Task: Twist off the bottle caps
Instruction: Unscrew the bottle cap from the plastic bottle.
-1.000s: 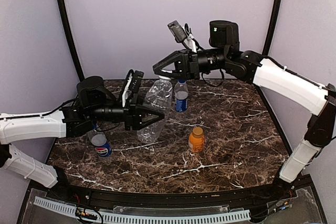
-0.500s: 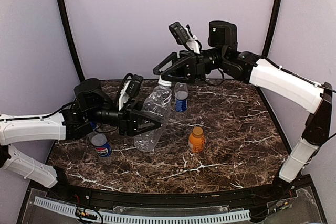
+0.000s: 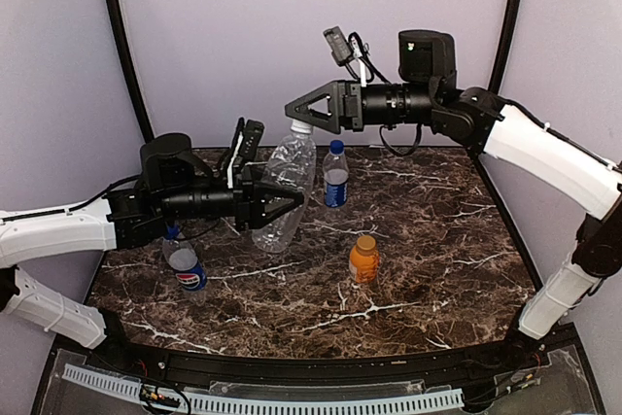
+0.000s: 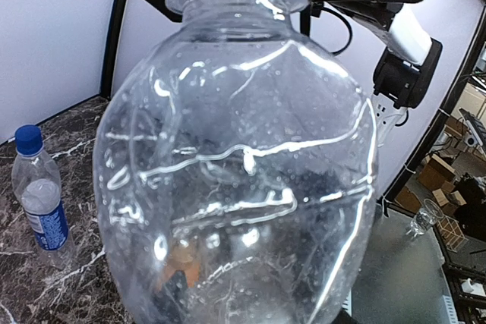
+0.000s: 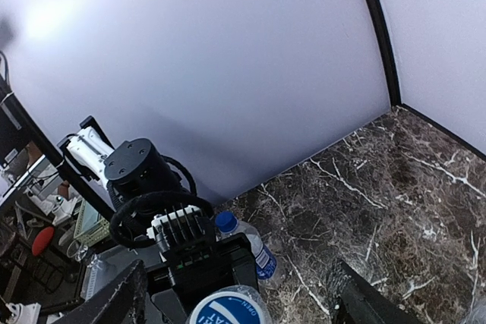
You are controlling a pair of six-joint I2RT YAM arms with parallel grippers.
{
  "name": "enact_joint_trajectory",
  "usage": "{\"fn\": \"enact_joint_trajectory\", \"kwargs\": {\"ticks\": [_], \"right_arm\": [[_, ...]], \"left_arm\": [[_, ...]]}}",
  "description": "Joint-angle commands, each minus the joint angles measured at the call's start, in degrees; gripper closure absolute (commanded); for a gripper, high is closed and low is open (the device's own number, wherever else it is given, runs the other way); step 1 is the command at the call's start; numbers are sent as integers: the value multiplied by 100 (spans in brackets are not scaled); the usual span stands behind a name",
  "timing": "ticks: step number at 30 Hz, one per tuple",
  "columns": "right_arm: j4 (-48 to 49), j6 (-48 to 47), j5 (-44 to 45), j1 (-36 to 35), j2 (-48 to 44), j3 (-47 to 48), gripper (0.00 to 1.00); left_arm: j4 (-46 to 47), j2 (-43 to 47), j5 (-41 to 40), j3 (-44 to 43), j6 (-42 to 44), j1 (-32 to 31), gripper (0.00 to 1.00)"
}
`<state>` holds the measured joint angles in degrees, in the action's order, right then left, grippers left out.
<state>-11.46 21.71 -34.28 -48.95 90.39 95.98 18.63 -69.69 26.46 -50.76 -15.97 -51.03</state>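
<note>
Status: 0 caps seen off. The clear unlabelled plastic bottle is clamped by the left gripper and held over the dark marble tabletop, far-left area. Its white round screw cap is on, between the right gripper jaws, which are wide and not gripping.

Count: 4 bottles.
- Blue-labelled clear bottle, by the far edge, blue cap on.
- Short orange bottle, mid-table, orange cap on.
- Pepsi-labelled bottle, near the left edge, blue cap on, partly hidden by the arm.

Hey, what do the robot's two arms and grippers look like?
The left arm and right arm have white shells on the long links, with black joints and black cylindrical wrists. The left gripper and right gripper are black with tapered fingers. Thin black cables loop near the wrists.
</note>
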Motion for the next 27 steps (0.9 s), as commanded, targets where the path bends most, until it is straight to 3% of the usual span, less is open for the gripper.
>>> {"fn": "enact_joint_trajectory", "kwargs": {"ticks": [1,9,15,19,25,27], "right_arm": [[-316,133,947,-101,23,163,25],[-301,111,805,-132,177,234,54],[-299,131,823,-140,216,194,54],[-282,142,772,-139,225,176,62],[-198,155,673,-141,224,134,84],[-144,136,638,-135,205,100,96]], "left_arm": [[-239,-72,-479,-242,110,-33,69],[-365,-106,-577,-306,169,-56,70],[-369,-138,-578,-328,194,-50,70],[-382,-141,-584,-323,213,-56,70],[-396,-117,-607,-301,233,-50,70],[-391,-109,-614,-284,234,-56,70]]}}
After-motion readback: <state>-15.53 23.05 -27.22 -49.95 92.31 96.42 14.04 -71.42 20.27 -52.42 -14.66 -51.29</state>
